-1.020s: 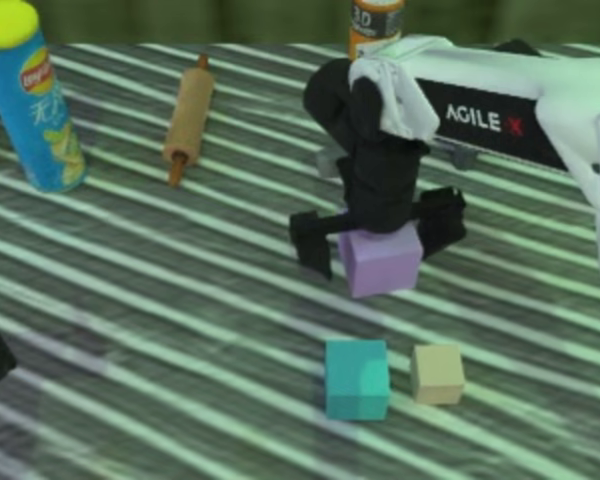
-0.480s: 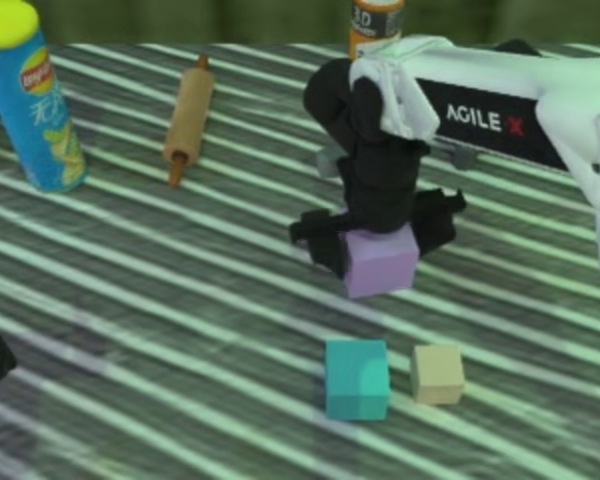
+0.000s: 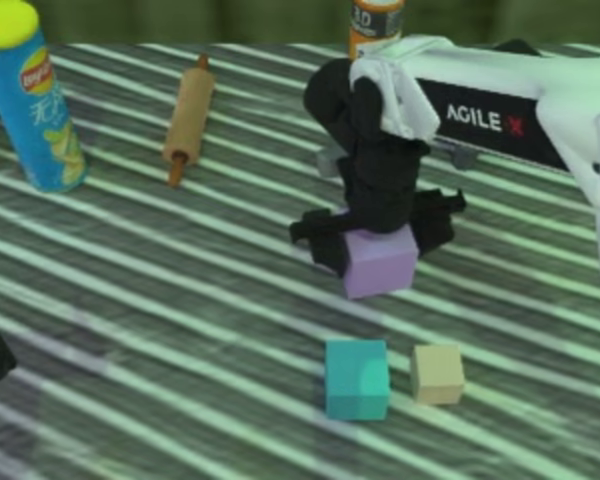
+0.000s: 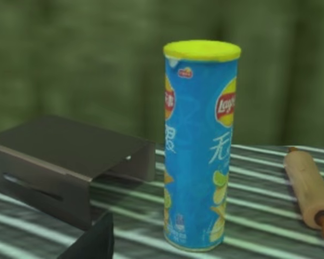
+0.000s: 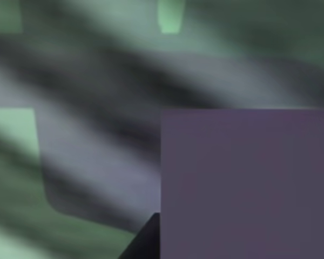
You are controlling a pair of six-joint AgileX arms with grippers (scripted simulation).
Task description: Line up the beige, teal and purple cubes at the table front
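Purple cube point(image 3: 380, 262) clamped in right gripper point(image 3: 378, 235), open striped tabletop point(image 3: 180, 330) on its left.

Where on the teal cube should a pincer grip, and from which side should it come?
Grip the teal cube across two opposite flat side faces, coming straight down from above. Its top is bare, and it sits flat on the striped table, apart from the beige cube on its right, so the fingers probably fit.
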